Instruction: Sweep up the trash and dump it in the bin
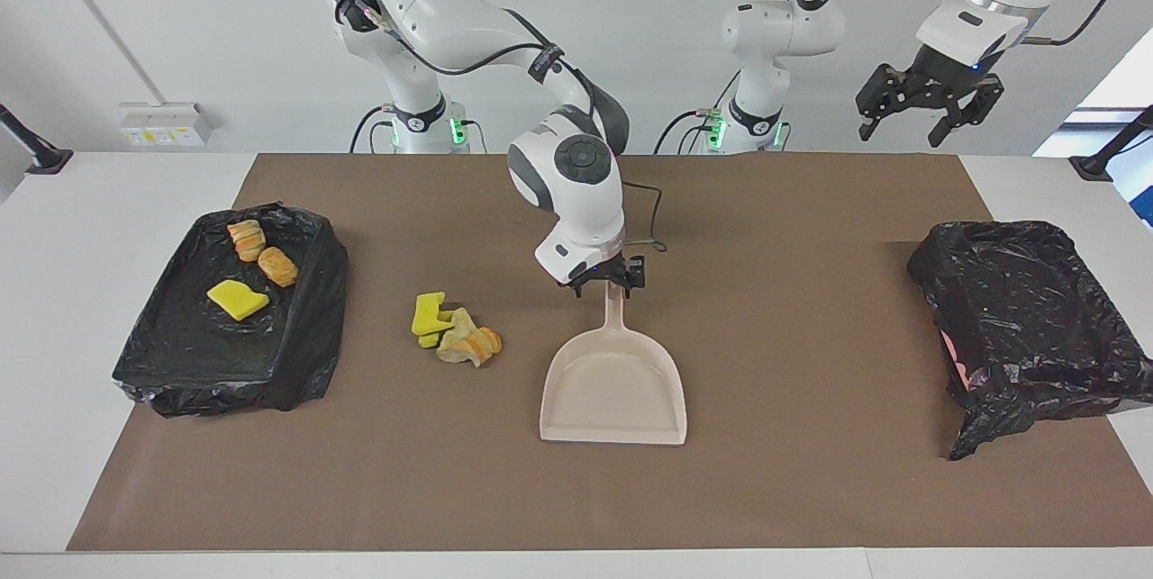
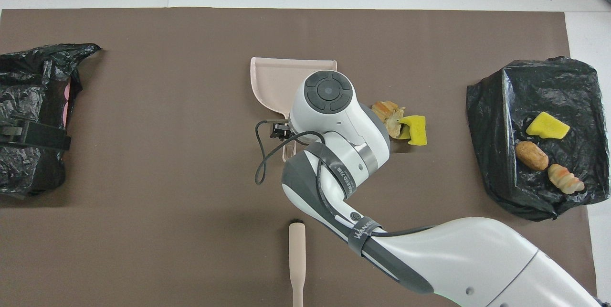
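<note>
The beige dustpan (image 1: 612, 385) lies flat on the brown mat mid-table, its handle pointing toward the robots. My right gripper (image 1: 608, 280) hangs open just over the handle's end, a finger on each side, not gripping it. In the overhead view the right wrist covers the handle and part of the dustpan (image 2: 277, 80). A small pile of trash (image 1: 455, 331) (image 2: 401, 125), yellow sponge and tan bread lumps, sits on the mat beside the dustpan, toward the right arm's end. My left gripper (image 1: 928, 111) waits open, high over the left arm's end of the table.
The black-bagged bin (image 1: 1027, 318) stands at the left arm's end. A black-lined tray (image 1: 180, 354) at the right arm's end holds a yellow sponge piece (image 1: 238, 300) and two bread lumps (image 1: 277, 266). The beige brush handle (image 2: 297, 259) lies nearer the robots than the dustpan.
</note>
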`<state>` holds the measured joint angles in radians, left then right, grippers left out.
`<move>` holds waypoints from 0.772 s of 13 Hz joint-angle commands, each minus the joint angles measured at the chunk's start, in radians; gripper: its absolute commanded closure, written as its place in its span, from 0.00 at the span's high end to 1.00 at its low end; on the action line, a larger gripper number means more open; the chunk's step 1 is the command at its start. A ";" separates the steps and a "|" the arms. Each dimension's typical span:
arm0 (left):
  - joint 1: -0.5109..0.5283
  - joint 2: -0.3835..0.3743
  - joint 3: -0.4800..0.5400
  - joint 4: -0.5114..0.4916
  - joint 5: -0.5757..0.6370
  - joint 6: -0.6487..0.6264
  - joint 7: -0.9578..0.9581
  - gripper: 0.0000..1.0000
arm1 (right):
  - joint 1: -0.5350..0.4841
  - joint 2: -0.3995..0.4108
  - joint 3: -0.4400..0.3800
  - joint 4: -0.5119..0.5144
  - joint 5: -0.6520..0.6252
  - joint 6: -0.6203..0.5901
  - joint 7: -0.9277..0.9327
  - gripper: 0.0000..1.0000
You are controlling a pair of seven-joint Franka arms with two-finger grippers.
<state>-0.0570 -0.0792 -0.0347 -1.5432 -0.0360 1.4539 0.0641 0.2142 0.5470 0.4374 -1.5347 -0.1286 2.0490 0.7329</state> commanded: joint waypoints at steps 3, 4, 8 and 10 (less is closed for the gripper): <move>0.017 0.016 -0.010 0.023 -0.002 -0.010 0.006 1.00 | -0.012 -0.200 0.017 -0.028 0.091 -0.223 -0.024 1.00; 0.017 0.036 -0.013 0.026 -0.004 -0.001 0.006 1.00 | -0.007 -0.238 0.017 -0.035 0.122 -0.277 -0.021 1.00; 0.028 0.140 -0.080 0.082 -0.001 0.075 0.000 1.00 | 0.049 -0.405 0.018 -0.171 0.210 -0.397 0.058 1.00; 0.031 0.221 -0.134 0.139 0.022 0.103 -0.010 1.00 | 0.071 -0.511 0.018 -0.328 0.295 -0.342 0.083 1.00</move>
<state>-0.0515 0.0446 -0.1126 -1.5045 -0.0324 1.5470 0.0630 0.2759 0.1558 0.4595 -1.6793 0.1010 1.6369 0.7927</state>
